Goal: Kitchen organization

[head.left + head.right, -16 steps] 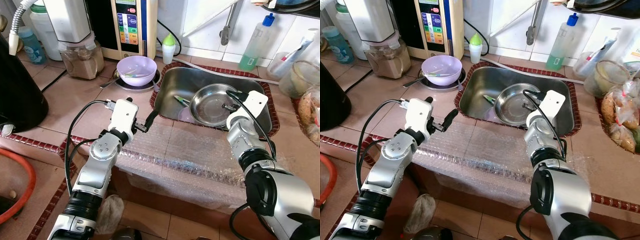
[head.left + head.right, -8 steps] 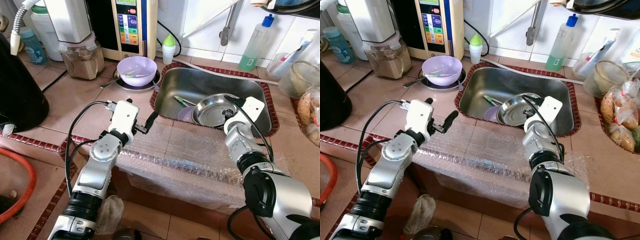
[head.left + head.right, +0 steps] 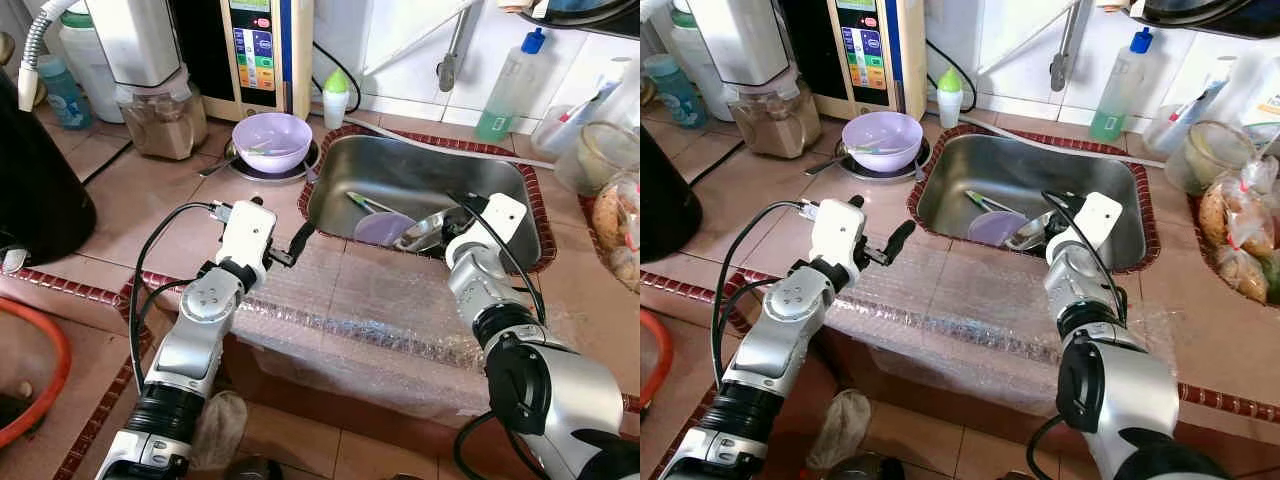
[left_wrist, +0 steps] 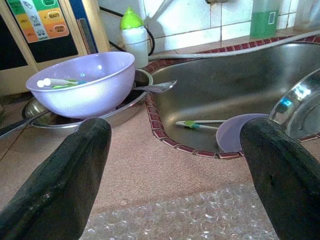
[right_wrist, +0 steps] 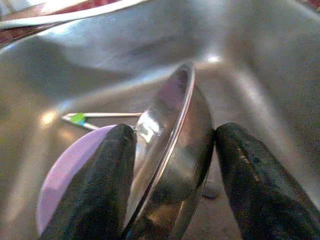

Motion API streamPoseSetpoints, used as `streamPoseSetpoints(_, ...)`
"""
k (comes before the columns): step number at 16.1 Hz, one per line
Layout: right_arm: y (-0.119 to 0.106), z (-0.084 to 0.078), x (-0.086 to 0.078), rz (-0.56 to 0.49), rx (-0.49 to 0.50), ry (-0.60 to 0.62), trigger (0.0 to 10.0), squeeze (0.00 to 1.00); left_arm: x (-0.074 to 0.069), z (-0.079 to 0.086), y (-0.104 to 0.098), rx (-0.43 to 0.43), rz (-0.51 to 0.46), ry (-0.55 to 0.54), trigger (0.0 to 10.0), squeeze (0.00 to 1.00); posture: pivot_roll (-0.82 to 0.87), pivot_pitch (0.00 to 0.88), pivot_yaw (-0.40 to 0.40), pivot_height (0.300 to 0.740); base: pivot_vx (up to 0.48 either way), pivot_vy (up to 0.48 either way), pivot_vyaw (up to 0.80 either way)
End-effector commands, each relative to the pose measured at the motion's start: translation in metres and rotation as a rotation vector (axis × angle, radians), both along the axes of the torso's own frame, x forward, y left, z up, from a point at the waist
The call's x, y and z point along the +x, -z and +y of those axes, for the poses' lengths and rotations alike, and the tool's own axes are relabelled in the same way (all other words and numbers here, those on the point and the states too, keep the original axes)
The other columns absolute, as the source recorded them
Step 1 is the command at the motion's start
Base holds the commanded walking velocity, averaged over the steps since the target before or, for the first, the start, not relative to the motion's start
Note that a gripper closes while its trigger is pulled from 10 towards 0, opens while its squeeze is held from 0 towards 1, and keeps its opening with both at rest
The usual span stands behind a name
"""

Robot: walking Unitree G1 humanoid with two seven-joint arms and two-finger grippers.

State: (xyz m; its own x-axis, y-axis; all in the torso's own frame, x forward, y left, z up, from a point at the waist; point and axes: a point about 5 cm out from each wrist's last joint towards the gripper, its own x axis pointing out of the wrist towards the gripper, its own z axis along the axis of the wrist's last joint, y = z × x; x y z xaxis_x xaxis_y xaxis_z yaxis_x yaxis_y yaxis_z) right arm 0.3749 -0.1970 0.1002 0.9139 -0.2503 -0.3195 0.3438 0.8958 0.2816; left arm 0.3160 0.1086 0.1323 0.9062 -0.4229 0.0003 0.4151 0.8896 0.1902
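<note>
Head views: right gripper [image 3: 447,226] is in the sink [image 3: 400,165], fingers apart around a steel bowl [image 3: 425,231] tipped on edge beside a purple plate [image 3: 383,228]; left gripper [image 3: 300,240] hangs spread and empty over the bubble wrap [image 3: 350,300]. Left wrist: fingers [image 4: 60,180] wide apart, facing the purple bowl [image 4: 85,85]. Right wrist: fingers [image 5: 95,190] straddle the thin rim; looks light, rigid, slick, so a deeper bite on the wall seems safer.

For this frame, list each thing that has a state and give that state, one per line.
steel bowl: tilted on edge in the sink, between the right gripper's fingers.
right gripper: partly open around the steel bowl.
left gripper: open, above the bubble wrap.
purple plate: lying in the sink.
purple bowl: upright on the counter, utensils inside.
sink: no water visible.
bubble wrap: spread over the counter edge.
</note>
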Motion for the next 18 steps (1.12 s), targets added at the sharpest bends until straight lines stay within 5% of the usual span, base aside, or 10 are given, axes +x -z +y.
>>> streamPoseSetpoints(1,0.013,0.011,-0.005,0.057,0.019,-0.057,10.0,1.0,-0.001,0.0,0.002,0.011,0.009,0.0,10.0,1.0,0.05,0.0,0.007,0.74,0.0,0.0,0.0)
streamPoseSetpoints(10,0.011,0.026,-0.007,-0.058,-0.211,-0.316,10.0,1.0,-0.002,-0.001,0.003,-0.026,0.018,-0.03,10.0,1.0,0.05,0.0,0.011,0.74,0.0,0.0,0.0)
streamPoseSetpoints(15,-0.01,0.033,-0.013,-0.326,-0.333,-0.423,10.0,1.0,-0.008,0.005,-0.006,-0.12,-0.028,-0.135,10.0,1.0,0.04,0.0,0.014,0.74,0.0,0.0,0.0)
streamPoseSetpoints(16,-0.012,0.037,-0.02,-0.38,-0.324,-0.449,10.0,1.0,-0.011,0.005,-0.006,-0.152,-0.031,-0.164,10.0,0.0,0.03,0.0,0.015,0.74,0.0,0.0,0.0)
streamPoseSetpoints(18,-0.015,0.043,-0.03,-0.437,-0.347,-0.488,10.0,1.0,-0.015,0.008,-0.008,-0.184,-0.045,-0.211,10.0,0.0,0.03,0.0,0.018,0.74,0.0,0.0,0.0)
